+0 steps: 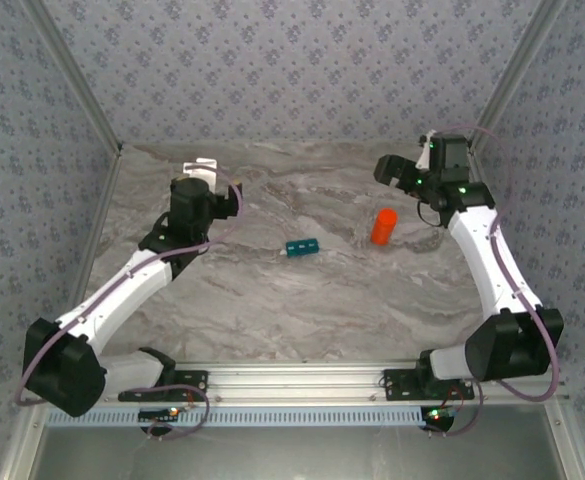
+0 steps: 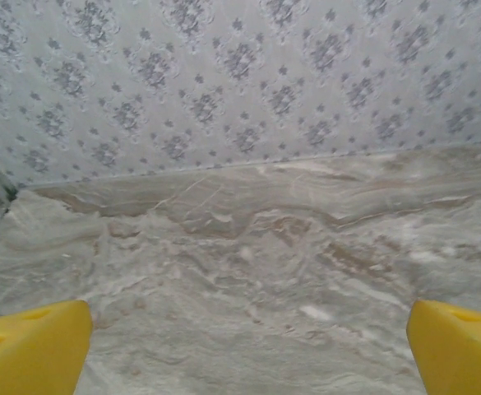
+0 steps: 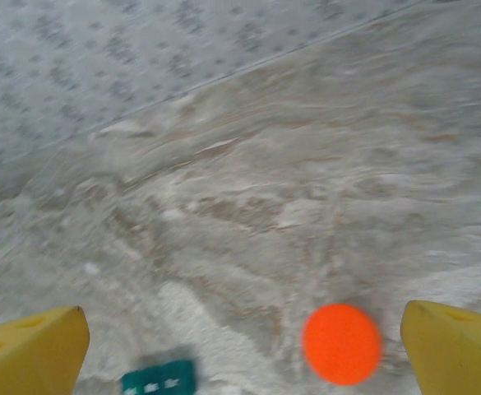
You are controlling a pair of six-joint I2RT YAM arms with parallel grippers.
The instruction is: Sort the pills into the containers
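Note:
The containers, a small teal box (image 1: 300,246) with a row of little compartments, lie flat near the table's middle. In the right wrist view the teal box (image 3: 159,380) sits at the bottom edge, blurred. An orange cylindrical bottle (image 1: 383,226) stands upright to its right, and the right wrist view looks down on the bottle's round top (image 3: 341,343). My left gripper (image 1: 200,168) is open at the back left over bare table, its yellow fingertips (image 2: 34,350) wide apart. My right gripper (image 1: 388,170) is open behind the bottle, nothing between its fingers. The pills are out of view.
The marbled table (image 1: 302,300) is walled by patterned panels at the back and both sides. A metal rail (image 1: 292,385) carrying the arm bases runs along the near edge. The left wrist view looks toward the back wall (image 2: 240,74).

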